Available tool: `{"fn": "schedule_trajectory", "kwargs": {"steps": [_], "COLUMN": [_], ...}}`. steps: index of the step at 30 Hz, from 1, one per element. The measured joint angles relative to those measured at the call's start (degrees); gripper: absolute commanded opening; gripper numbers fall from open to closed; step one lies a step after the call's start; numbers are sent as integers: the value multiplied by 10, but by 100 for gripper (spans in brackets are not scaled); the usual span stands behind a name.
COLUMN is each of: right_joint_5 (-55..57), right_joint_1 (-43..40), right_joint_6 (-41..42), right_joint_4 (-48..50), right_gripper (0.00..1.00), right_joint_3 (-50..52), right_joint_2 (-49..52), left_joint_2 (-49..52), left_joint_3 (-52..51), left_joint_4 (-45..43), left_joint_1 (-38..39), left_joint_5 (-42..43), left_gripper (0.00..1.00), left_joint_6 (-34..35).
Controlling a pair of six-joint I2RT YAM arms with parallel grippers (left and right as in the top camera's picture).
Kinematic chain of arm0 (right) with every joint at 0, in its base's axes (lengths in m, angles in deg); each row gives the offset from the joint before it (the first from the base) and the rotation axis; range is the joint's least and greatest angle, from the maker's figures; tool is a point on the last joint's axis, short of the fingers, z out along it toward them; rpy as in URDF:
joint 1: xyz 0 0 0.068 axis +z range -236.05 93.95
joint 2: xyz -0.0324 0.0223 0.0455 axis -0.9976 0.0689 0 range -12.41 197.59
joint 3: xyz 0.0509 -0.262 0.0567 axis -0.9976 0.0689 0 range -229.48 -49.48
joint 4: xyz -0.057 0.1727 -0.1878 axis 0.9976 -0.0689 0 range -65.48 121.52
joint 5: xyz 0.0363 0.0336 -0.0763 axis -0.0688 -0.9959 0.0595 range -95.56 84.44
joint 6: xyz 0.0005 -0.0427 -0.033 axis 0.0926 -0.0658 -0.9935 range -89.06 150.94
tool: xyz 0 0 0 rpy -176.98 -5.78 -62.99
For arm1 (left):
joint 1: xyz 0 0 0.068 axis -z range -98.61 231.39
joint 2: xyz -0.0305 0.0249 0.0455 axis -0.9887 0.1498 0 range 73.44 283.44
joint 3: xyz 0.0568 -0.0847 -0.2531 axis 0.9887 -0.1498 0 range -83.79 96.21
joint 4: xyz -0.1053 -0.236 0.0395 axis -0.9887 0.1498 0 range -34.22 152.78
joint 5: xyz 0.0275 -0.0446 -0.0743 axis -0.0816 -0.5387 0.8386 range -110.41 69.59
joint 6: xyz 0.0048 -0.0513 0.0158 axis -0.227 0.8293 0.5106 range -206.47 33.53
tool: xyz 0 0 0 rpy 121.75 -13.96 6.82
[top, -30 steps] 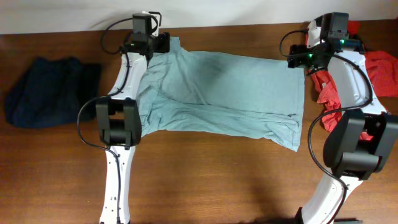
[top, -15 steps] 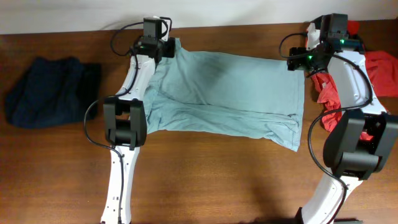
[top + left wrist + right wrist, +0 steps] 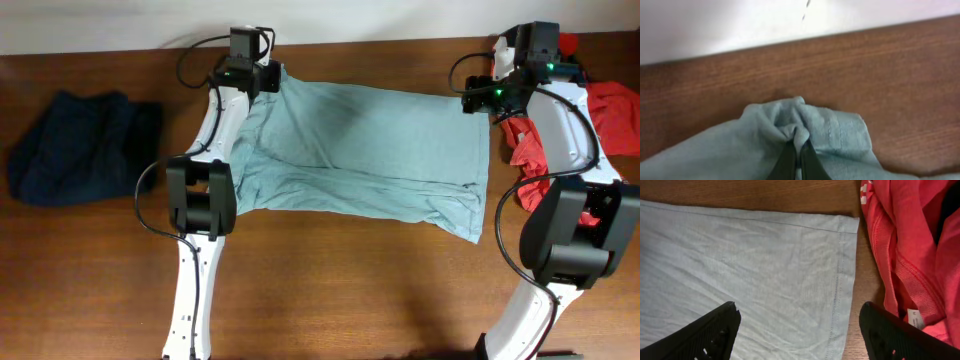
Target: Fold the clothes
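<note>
On the table (image 3: 330,290) we see the T-shirt (image 3: 370,150) lying flat, its long axis running left to right and its hem toward the right arm. The left gripper (image 3: 796,150) is pinched tight on the shirt's bunched far corner. The right gripper (image 3: 799,322) hovers spread wide, holding nothing.

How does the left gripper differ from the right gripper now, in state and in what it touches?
The left gripper is shut, pinching a bunched corner of the pale grey-blue T-shirt; the right gripper stands open and holds nothing. Under the left gripper the cloth is puckered; under the right gripper it lies flat, beside a red garment. Both are at the shirt's far edge.
</note>
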Motion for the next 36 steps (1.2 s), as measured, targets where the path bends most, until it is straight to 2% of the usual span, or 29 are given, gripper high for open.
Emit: {"fn": "schedule_trajectory", "kwargs": {"steps": [6,12,17,25,36], "right_joint_5": [0,0,5,11,15], "right_joint_1": [0,0,0,0,0], "right_joint_6": [0,-2,-4,-6,-5], "right_joint_4": [10,37,52,65,130], "right_gripper": [79,80,80,80,79], "right_joint_3": [0,0,0,-1,0], "right_joint_2": [0,0,1,66,134], "left_joint_2": [17,23,23,23,23], "left_joint_3": [76,197,248,256,256], "left_joint_4": [95,208,250,295,303], "left_joint_1": [0,0,0,-2,-2], "left_joint_5": [0,-17,-26,-32,-34], "left_gripper": [1,1,1,1,1], "left_joint_6": [0,0,0,0,0]}}
